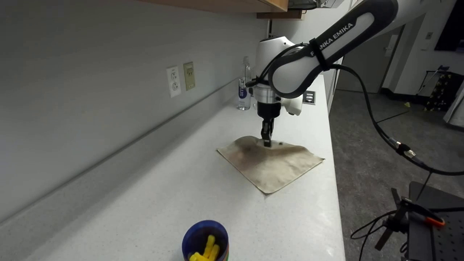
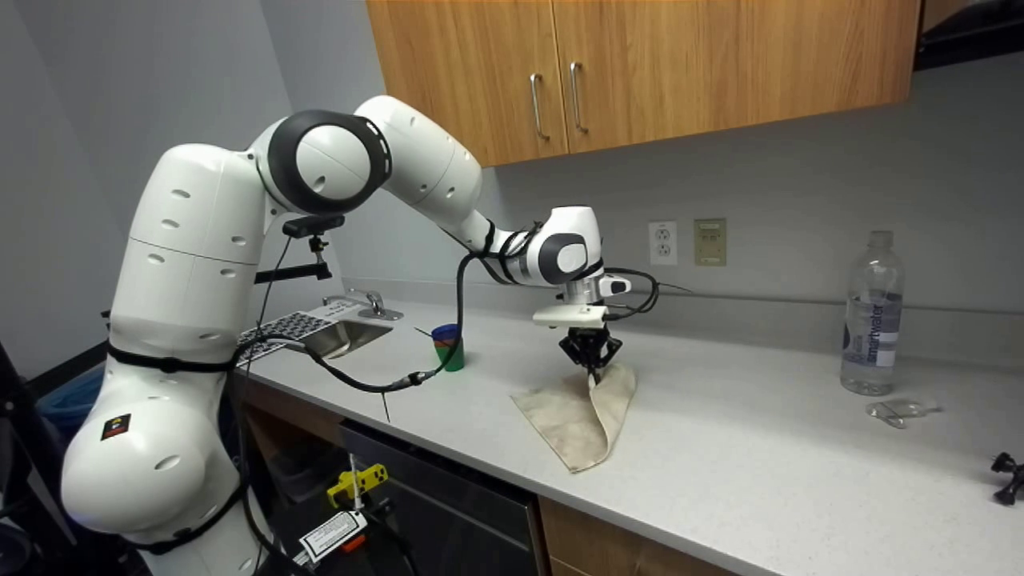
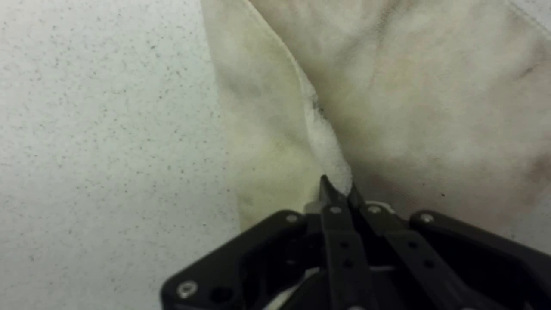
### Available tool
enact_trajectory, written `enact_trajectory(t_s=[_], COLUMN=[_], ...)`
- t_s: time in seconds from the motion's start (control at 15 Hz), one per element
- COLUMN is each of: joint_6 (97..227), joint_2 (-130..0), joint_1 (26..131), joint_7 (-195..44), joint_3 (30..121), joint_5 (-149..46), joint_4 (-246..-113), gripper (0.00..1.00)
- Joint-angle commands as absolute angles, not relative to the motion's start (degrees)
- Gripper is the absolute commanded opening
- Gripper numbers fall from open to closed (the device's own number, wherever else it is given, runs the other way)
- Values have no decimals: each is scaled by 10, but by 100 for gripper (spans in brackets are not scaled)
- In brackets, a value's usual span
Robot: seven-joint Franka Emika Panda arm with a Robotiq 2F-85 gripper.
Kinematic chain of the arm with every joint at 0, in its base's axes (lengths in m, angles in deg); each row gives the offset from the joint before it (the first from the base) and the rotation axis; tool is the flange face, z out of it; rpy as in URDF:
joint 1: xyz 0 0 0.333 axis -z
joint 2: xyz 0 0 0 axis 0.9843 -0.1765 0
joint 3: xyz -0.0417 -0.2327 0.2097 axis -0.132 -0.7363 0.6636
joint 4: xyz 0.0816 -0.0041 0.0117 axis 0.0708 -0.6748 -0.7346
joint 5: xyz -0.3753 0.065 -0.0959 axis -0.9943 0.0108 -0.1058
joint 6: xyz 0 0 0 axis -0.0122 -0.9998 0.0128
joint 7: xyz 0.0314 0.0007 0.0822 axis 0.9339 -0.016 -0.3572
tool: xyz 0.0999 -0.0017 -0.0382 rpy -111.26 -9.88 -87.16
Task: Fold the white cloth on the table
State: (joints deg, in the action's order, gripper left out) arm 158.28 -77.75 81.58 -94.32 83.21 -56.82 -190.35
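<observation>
Your black two-fingered gripper (image 3: 339, 188) pinches the stained off-white fabric cloth (image 1: 270, 166)

Nearest the wrist camera, your gripper fills the 6 o'clock side of its view, jaws clamped on a raised fold (image 3: 329, 148) of the cloth, with fuzzy white fabric between the fingertips (image 3: 327, 193). From there you see a thin edge (image 3: 280, 43) run toward 11 o'clock, with a narrow strip of cloth on its 9 o'clock side and a broad, brown-blotched stretch on its 3 o'clock side.

Your cloth lies on the long white speckled countertop (image 1: 152, 195), under the end of the white-and-black jointed robot arm (image 2: 432, 164). In an exterior view you have one corner (image 1: 267, 188) pointing to 6 o'clock and another reaching toward 3 o'clock, near the countertop's edge. In an exterior view a flap (image 2: 618, 396) on the cloth's 2 o'clock side stands raised at your gripper.

Around the cloth, in an exterior view, you have a blue-rimmed round cup (image 1: 194, 233) of yellow pieces (image 1: 209, 248) toward 7 o'clock, a white wall outlet (image 1: 174, 81) toward 10 o'clock and a clear plastic bottle (image 1: 244, 87) labelled smartwater toward 11 o'clock. In an exterior view a metal sink (image 2: 352, 340) sits between 9 and 10 o'clock, and wood-grained cabinets (image 2: 704, 72) hang toward 12 o'clock.
</observation>
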Motion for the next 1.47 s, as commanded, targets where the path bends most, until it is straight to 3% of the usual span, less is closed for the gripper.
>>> enact_trajectory(t_s=[0.0,1.4], joint_6=[1563,1570], joint_2=[-762,-718], joint_1=[807,775], joint_7=[-976,-1039], joint_3=[843,872], joint_5=[-560,-572], joint_4=[-1916,-2015], gripper=[1,1])
